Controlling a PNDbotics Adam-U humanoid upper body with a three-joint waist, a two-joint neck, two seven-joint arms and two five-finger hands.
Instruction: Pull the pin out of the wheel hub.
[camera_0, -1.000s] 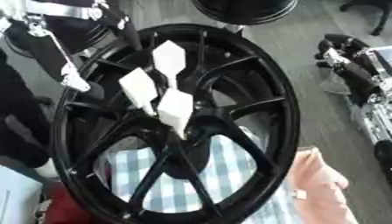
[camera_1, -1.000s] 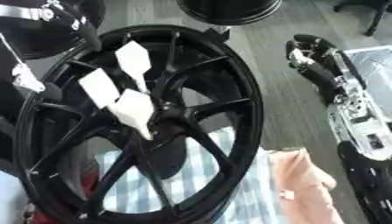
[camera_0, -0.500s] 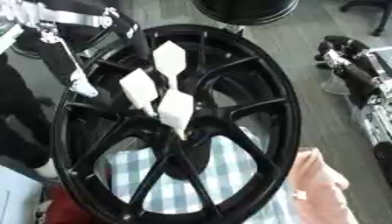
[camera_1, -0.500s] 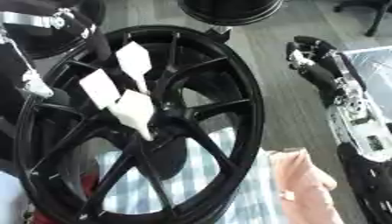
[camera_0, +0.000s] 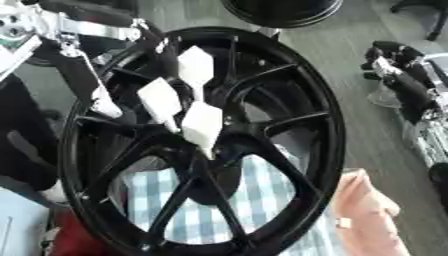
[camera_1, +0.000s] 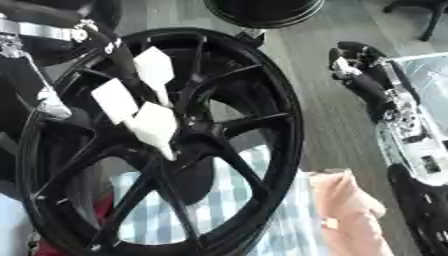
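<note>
Left eye view, wheel hub (camera_0: 289, 145) (3 white pins (camera_0: 202, 123))

A large black wheel (camera_1: 166, 145) fills most of the view, its spokes meeting at the hub (camera_1: 188, 142), where three white cube-headed pins (camera_1: 156, 127) stick out close together. Blue-and-white checked cloth (camera_1: 254, 210) shows through the lower spokes, with a pink cloth (camera_1: 346, 210) beside the rim. The right hand (camera_1: 354, 67) hangs at the upper right, well apart from the wheel.

Your left arm (camera_0: 83, 30) enters from the upper left, its hand reaching over the wheel's rim. Your right hand (camera_1: 359, 65) hangs at the right, fingers curled, gripping nothing.
</note>
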